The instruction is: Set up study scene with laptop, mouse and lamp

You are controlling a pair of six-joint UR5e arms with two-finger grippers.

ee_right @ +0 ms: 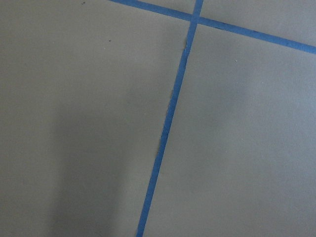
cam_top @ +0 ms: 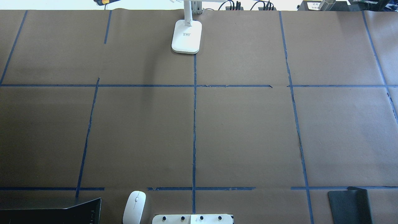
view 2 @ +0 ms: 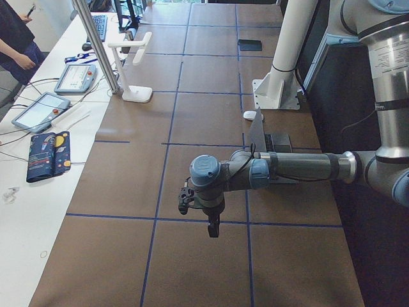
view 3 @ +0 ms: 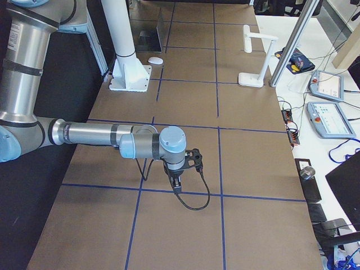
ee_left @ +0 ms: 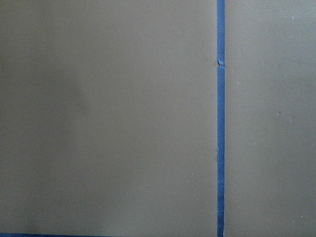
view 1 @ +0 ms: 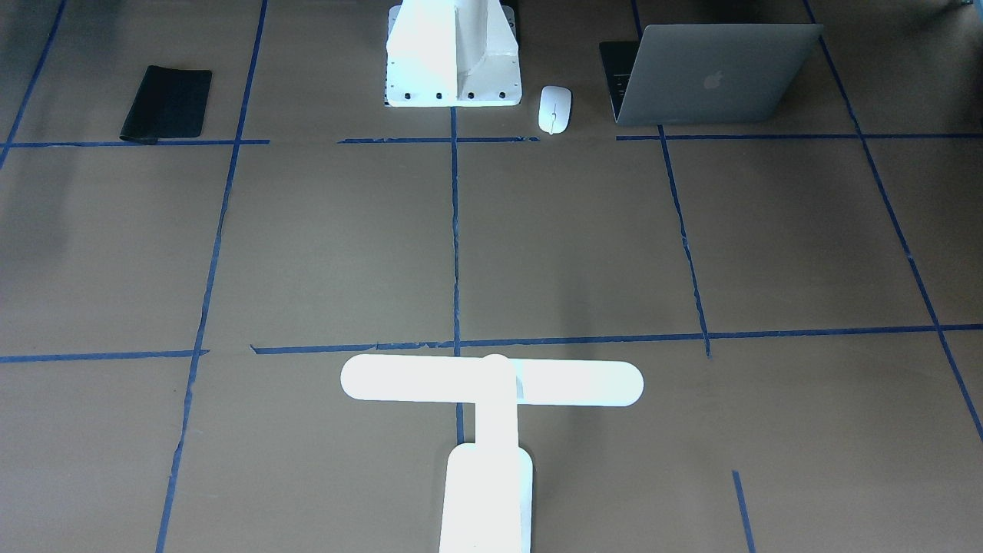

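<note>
Left hand point(view 2: 213, 231) hovers; laptop point(view 1: 714, 77) open, silver-grey, apple-logoed.

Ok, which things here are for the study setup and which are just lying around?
For the job:
laptop
mouse
lamp

Just lying about:
black mouse pad
white pedestal
patterned pouch on the side bench

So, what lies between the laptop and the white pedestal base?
The mouse, lying flat between the laptop and the pedestal, touching neither; the front-facing view shows it clearly.
</note>
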